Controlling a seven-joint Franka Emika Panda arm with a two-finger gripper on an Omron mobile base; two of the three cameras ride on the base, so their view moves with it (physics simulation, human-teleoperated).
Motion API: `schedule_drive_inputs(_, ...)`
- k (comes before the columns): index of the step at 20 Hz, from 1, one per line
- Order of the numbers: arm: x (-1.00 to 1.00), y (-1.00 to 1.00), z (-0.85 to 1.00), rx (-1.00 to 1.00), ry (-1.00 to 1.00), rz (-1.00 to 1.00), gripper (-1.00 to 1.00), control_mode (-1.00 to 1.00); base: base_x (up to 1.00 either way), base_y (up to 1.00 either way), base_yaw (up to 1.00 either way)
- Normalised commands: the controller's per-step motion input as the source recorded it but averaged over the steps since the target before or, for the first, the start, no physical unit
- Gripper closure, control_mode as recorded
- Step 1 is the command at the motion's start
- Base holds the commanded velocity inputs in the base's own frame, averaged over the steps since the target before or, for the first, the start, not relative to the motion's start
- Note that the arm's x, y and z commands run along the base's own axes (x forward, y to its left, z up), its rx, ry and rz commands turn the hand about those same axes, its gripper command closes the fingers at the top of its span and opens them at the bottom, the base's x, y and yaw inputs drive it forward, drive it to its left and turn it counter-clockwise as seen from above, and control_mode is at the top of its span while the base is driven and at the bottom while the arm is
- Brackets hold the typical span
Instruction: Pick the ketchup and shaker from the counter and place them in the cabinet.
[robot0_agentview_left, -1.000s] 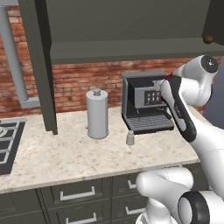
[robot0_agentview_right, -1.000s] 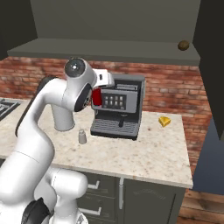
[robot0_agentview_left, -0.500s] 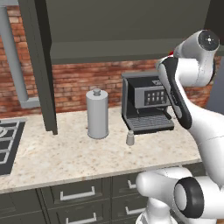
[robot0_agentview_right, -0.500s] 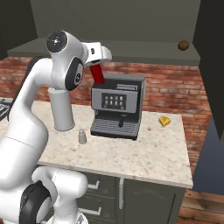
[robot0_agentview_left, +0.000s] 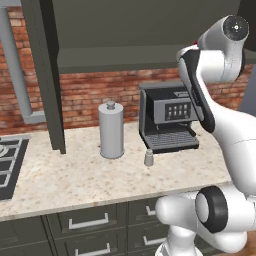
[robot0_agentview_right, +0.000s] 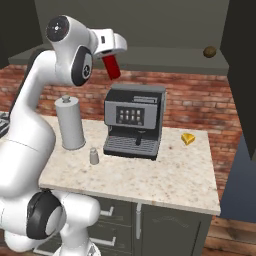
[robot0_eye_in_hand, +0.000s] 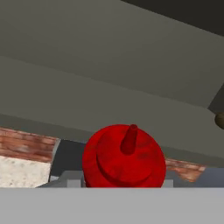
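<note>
The ketchup (robot0_agentview_right: 113, 68) is a slim red bottle, and my gripper (robot0_agentview_right: 111, 54) is shut on it. It hangs tilted above the coffee machine, just below the front edge of the cabinet (robot0_agentview_right: 165, 54) shelf. Seen from the hand, the ketchup (robot0_eye_in_hand: 124, 156) points its nozzle back toward the hand. The shaker (robot0_agentview_left: 148, 158), small and light grey, stands on the counter (robot0_agentview_left: 75, 180) in front of the machine's left corner. From the right it is the shaker (robot0_agentview_right: 93, 156) between the canister and the machine on the counter (robot0_agentview_right: 170, 175).
A black coffee machine (robot0_agentview_left: 168, 117) stands against the brick wall, with a tall grey canister (robot0_agentview_left: 111, 130) to its left. A yellow wedge (robot0_agentview_right: 188, 138) lies right of the machine. The open cabinet door hangs at the right. A stove edge (robot0_agentview_left: 7, 165) is far left.
My arm has risen, carrying the ketchup from in front of the coffee machine up to the level of the cabinet shelf. The shaker has stayed in place.
</note>
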Motion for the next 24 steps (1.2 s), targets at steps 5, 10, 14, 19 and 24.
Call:
schedule_drive_inputs(5,0.33,0.00,0.20,0.00,-0.05,-0.02,1.00,-1.00,0.00,0.00,0.00)
schedule_drive_inputs(10,0.31,0.00,0.15,0.00,-0.04,-0.01,1.00,-1.00,0.00,0.00,0.00)
schedule_drive_inputs(14,0.33,0.00,0.04,0.00,-0.02,-0.01,1.00,-1.00,0.00,0.00,0.00)
schedule_drive_inputs(19,0.39,0.00,0.00,0.00,-0.01,0.00,1.00,-1.00,0.00,0.00,0.00)
schedule_drive_inputs(24,0.49,-0.03,-0.02,0.00,0.00,0.00,1.00,-1.00,0.00,0.00,0.00)
